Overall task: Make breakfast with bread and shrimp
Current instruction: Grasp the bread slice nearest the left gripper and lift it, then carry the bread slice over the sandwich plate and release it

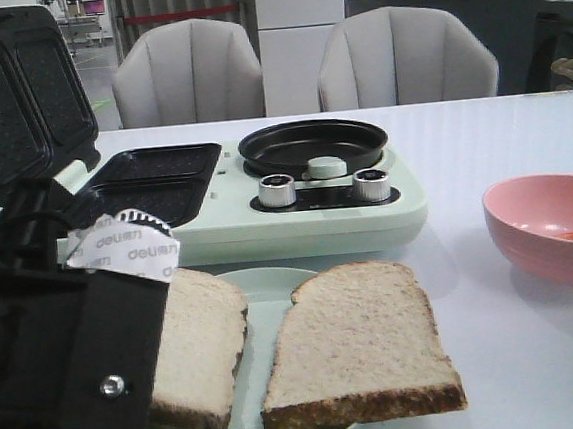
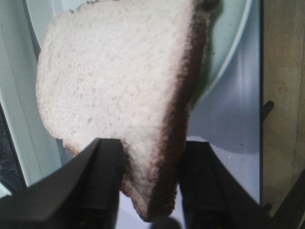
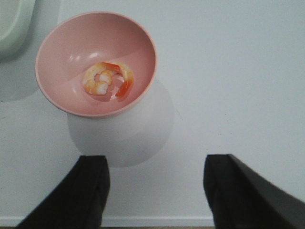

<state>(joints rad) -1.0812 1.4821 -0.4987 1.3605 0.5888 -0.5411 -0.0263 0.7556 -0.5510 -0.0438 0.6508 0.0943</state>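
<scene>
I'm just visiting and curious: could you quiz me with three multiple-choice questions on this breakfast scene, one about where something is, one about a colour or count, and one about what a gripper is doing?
1. Where are the shrimp?
A. In the black round pan
B. In the pink bowl
C. On the plate with the bread

2. How many slices of bread show in the front view?
A. One
B. Two
C. Four

3. What is the left gripper doing?
A. Hanging open over bare table
B. Gripping a knob on the cooker
C. Closed on the edge of a bread slice

Answers:
1 B: the right wrist view shows them curled in the bowl's bottom.
2 B: two slices lie on the pale plate.
3 C: the left wrist view shows the crust between its fingers.
</scene>
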